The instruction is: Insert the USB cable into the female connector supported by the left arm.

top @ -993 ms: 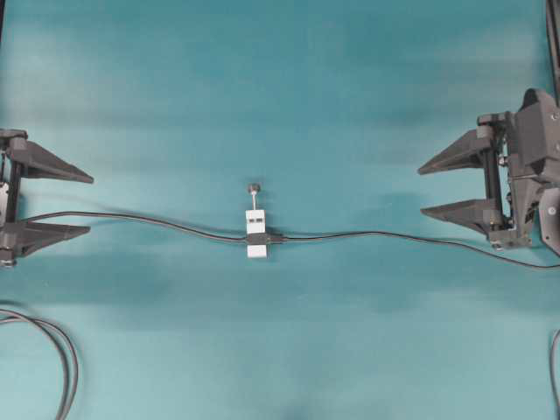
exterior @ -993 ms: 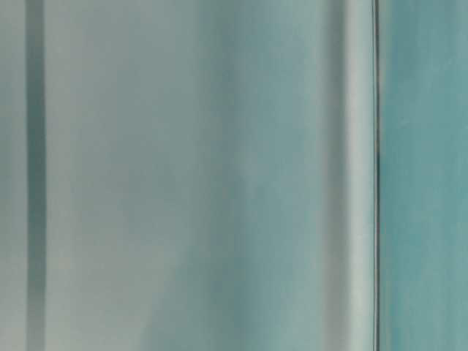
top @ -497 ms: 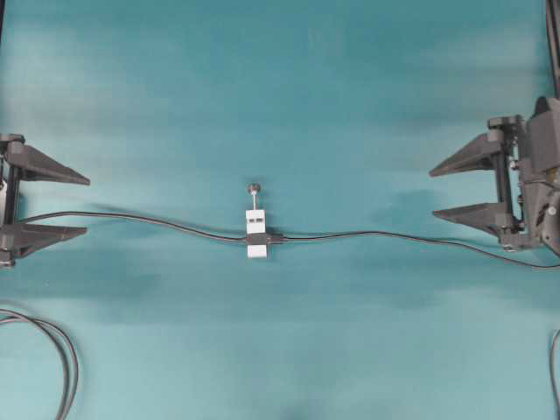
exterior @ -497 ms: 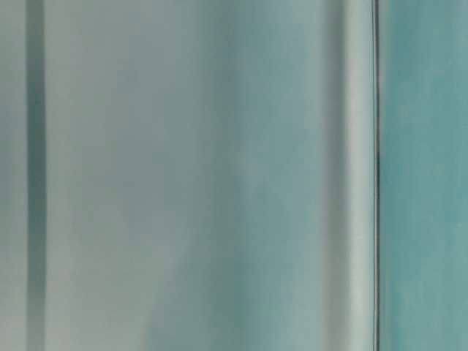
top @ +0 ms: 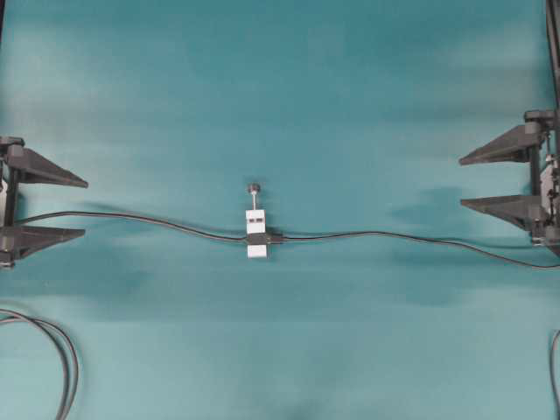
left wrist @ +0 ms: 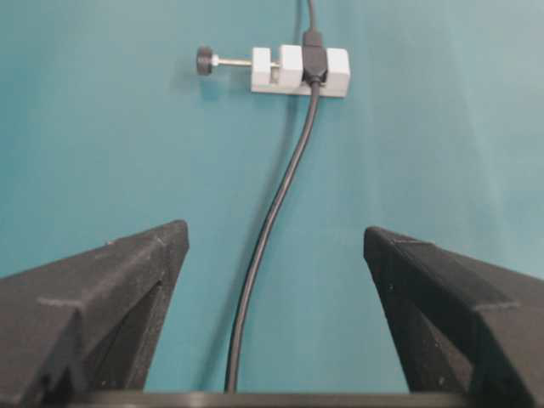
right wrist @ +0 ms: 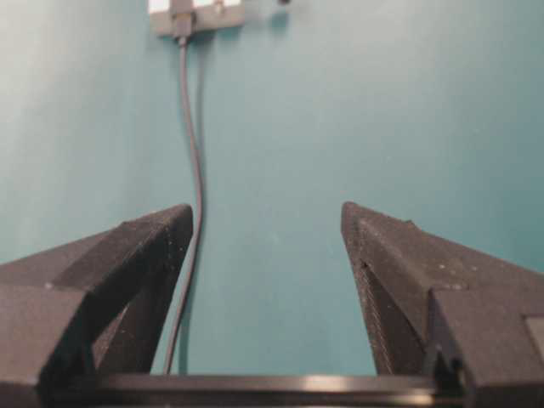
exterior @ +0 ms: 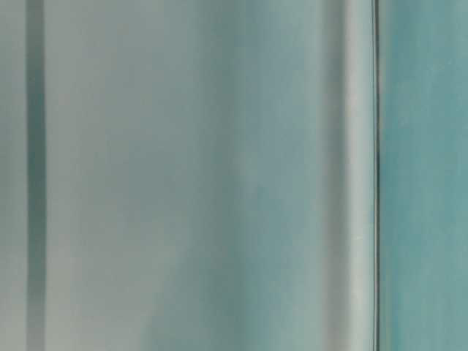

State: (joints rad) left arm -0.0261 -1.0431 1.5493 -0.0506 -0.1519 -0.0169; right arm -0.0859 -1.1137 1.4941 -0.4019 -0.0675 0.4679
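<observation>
The white block (top: 255, 251) lies mid-table and clamps the black female connector (top: 255, 237). Its own cable (top: 131, 216) runs off to the left. The USB cable (top: 394, 234) comes in from the right, and its plug (top: 274, 236) meets the connector with no gap showing. My left gripper (top: 86, 208) is open at the left edge, far from the block, holding nothing. My right gripper (top: 461, 182) is open at the right edge, also empty. In the left wrist view the block (left wrist: 336, 72) lies ahead of the open gripper (left wrist: 274, 234). The right wrist view shows the USB cable (right wrist: 194, 153) beside the gripper (right wrist: 265, 211).
The block's clamp screw with a dark knob (top: 254, 187) sticks out toward the far side. Thicker looped black cables (top: 63, 359) lie at the lower left, and another cable (top: 555, 350) shows at the right edge. The table-level view is only blurred grey and teal.
My right gripper has drawn back to the right, away from the block. My left gripper has slid slightly left. Block and cables have not moved.
</observation>
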